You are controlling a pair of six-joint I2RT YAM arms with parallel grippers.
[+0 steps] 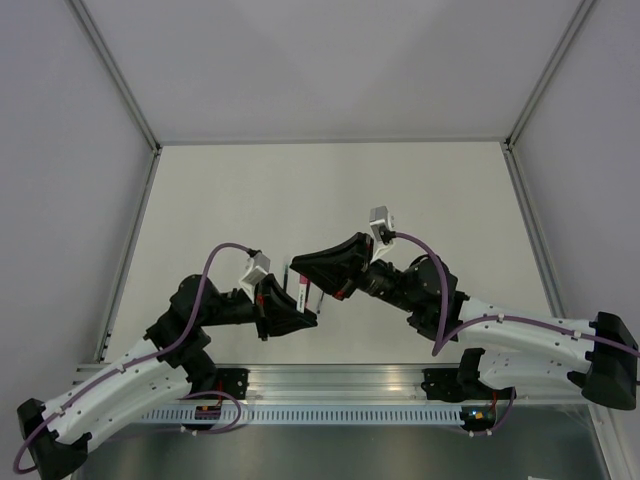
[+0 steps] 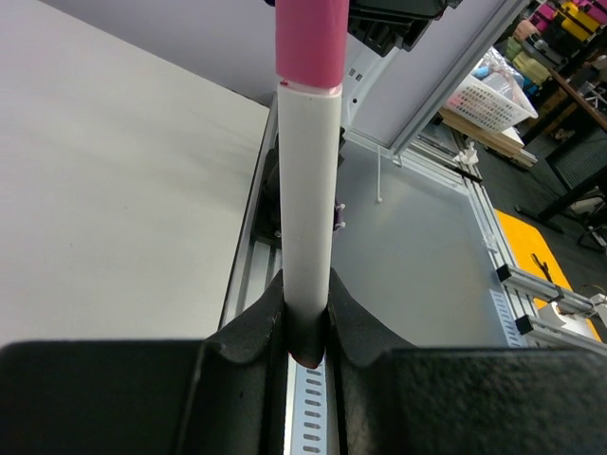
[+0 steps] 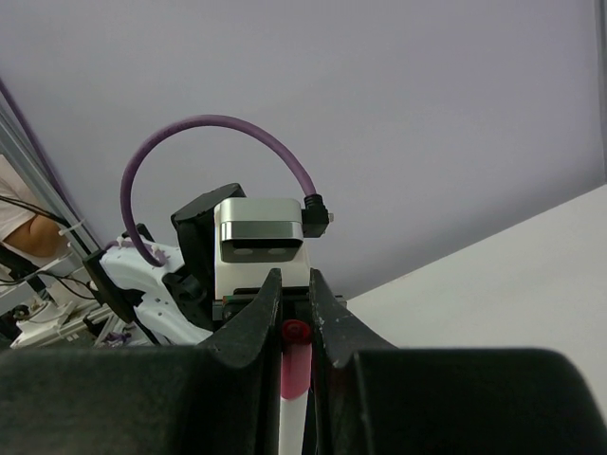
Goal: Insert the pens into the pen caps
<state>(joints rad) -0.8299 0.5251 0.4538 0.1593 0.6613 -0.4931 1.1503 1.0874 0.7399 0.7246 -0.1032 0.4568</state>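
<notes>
**A:** Where does the capping stand?

**B:** One pair is in hand. The left gripper [image 2: 308, 322] has its jaws clamped on the barrel of the white pen [image 2: 308, 199]. The right gripper [image 3: 296, 303] has its jaws pinched on the red cap [image 2: 311, 43] at the pen's far end. Pen and cap are in the air between the two arms, over the near half of the table [image 1: 330, 190] and roughly midway between its left and right edges.

**A:** Is the cap on?

**B:** It looks so. In the left wrist view the cap sits in line with the barrel and its rim meets the white plastic at a tight seam. I judge it seated or nearly so, but I cannot tell whether it is pushed fully home.

**A:** And the other pens?

**B:** I cannot account for them all. Other pens show on the table from above, though the arms hide part of the near edge. Whether they are done or waiting, these pictures do not say.

**A:** So what is left here?

**B:** Probably a last push if the seam has slack, then one gripper lets go and the capped pen is set down.
</notes>
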